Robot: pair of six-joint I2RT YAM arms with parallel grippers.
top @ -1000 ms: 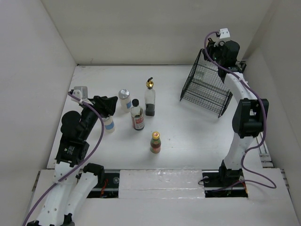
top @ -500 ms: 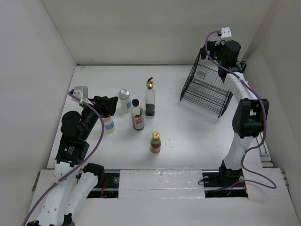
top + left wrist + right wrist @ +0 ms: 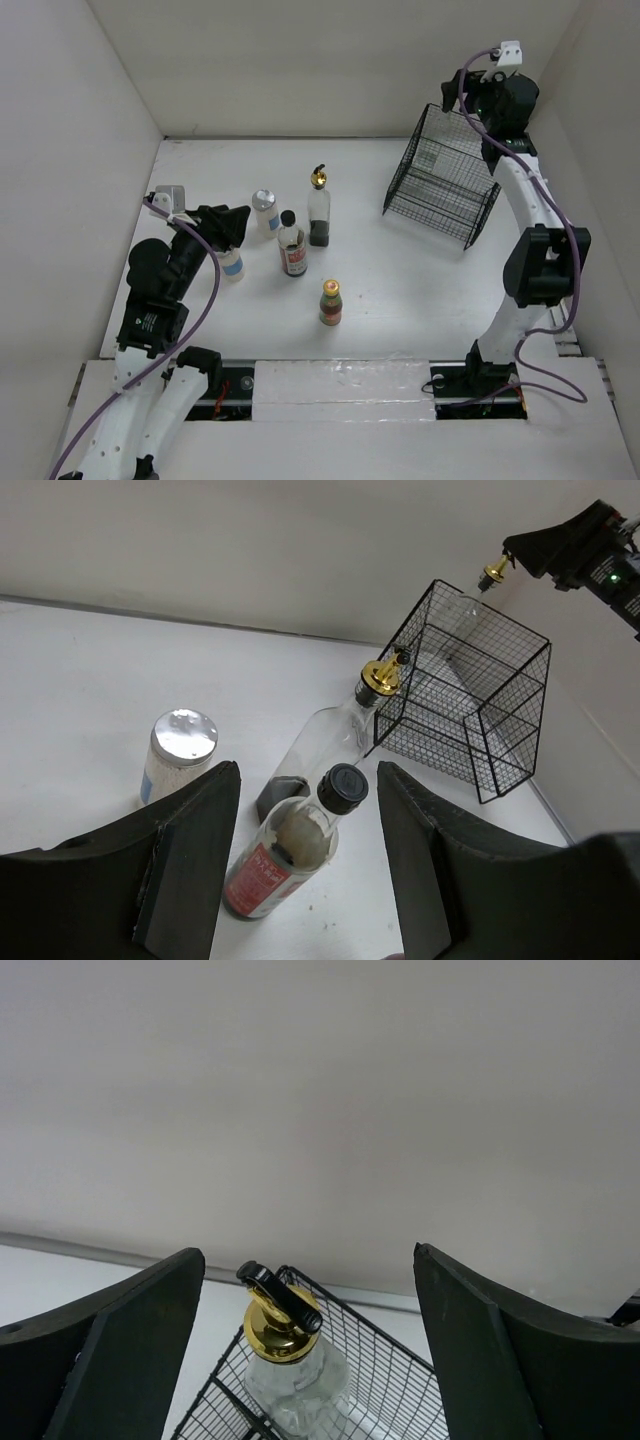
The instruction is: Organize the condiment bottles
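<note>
Over the black wire basket (image 3: 440, 190), at the far right of the desk (image 3: 400, 290), the right fingers (image 3: 305, 1260) stand wide apart and hold nothing. A tall glass bottle (image 3: 283, 1360) with a gold pourer sits inside the basket, right below the gap between them. Its pourer is clear of both fingers.

Well left of the basket, five more bottles stand on the desk. Nearest the basket is a second glass bottle (image 3: 319, 210) with a gold pourer. Just left of it is a dark black-capped bottle (image 3: 292, 245) with a red label, and farther left a white silver-lidded bottle (image 3: 265, 210). A small gold-capped bottle (image 3: 330, 302) stands alone, nearer the desk's front edge.

Farthest from the basket, the left fingers (image 3: 240, 218) are over another white bottle (image 3: 232, 265) with a blue label. Its top is hidden beneath them, and the wrist view does not show it. The fingers look partly drawn together, but I cannot tell whether they grip that bottle.
</note>
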